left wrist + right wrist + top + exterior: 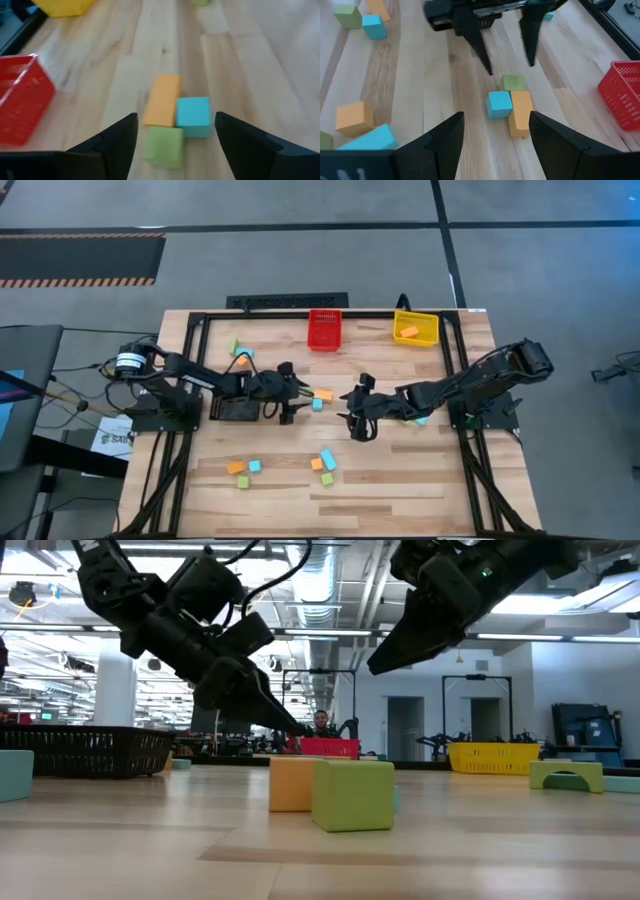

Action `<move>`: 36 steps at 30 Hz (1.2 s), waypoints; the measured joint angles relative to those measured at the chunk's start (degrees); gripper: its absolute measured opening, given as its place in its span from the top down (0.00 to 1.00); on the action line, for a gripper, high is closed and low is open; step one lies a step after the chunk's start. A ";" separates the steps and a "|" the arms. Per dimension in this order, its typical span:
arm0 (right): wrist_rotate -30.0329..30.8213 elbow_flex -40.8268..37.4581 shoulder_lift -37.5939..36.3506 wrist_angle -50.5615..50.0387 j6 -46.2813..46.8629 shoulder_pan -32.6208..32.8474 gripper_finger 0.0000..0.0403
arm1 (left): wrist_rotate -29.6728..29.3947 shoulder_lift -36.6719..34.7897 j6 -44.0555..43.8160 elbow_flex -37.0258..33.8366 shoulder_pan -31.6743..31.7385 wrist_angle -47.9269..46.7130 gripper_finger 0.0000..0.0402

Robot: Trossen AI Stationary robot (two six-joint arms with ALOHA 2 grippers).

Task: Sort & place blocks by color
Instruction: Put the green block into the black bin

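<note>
Three blocks lie together mid-table: a green cube (308, 393), an orange bar (323, 394) and a light blue cube (317, 404), all resting flat on the wood. The left wrist view shows them close up, orange bar (162, 100), blue cube (192, 116), green cube (165, 145). My left gripper (292, 396) is open just left of them, slanting down, its fingers (481, 47) higher than the blocks without touching them. My right gripper (358, 418) hangs open to their right, above the table.
A red bin (324, 330) and a yellow bin (415, 327) holding an orange block stand at the far edge. A black bin (238, 409) sits under my left arm. Other loose blocks lie near the front (326, 465), front left (244, 470) and far left (240, 352).
</note>
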 joint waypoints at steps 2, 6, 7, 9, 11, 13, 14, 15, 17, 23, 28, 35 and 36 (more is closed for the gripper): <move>-0.02 0.00 0.00 0.03 -0.32 0.00 0.39 | -1.29 0.00 1.35 0.00 0.95 0.02 0.30; -0.03 0.00 0.00 0.14 -0.33 -0.02 0.39 | 0.86 0.23 2.93 0.00 2.92 -0.08 0.23; -0.04 0.00 0.00 0.18 -0.33 -0.02 0.39 | 2.30 0.41 3.21 0.00 3.34 -0.22 0.22; -0.21 0.00 0.00 0.27 -0.33 -0.02 0.39 | 4.77 0.44 3.89 -0.09 4.02 -0.56 0.21; -0.49 0.00 0.00 0.29 -0.33 -0.02 0.39 | 6.30 0.44 5.27 -0.07 4.57 -0.49 0.21; -0.57 0.00 0.00 0.32 -0.37 -0.02 0.39 | 7.67 0.44 5.56 -0.07 5.14 -0.47 0.21; -0.57 0.00 0.00 0.34 -0.42 -0.02 0.39 | 8.62 0.44 5.21 -0.07 5.33 -0.24 0.21; -0.57 0.00 0.00 0.34 -0.46 -0.04 0.39 | 9.30 0.46 4.80 -0.07 5.46 -0.03 0.21; -0.57 0.00 0.00 0.38 -0.64 -0.09 0.39 | 9.39 1.69 4.83 0.14 5.30 1.31 0.21; -0.70 0.00 0.00 1.32 -1.78 -0.66 0.39 | 9.30 1.59 4.59 0.11 5.16 0.79 0.21; -2.10 0.00 0.00 1.85 -1.82 -1.78 0.39 | 9.38 3.33 3.94 0.60 5.16 0.93 0.21; -2.95 -0.01 0.00 3.47 -1.79 -3.20 0.39 | 9.24 10.91 4.32 6.38 5.16 -3.11 0.21; -2.95 0.00 0.00 3.48 -1.79 -3.17 0.39 | 9.29 11.05 4.31 6.65 5.16 -3.55 0.21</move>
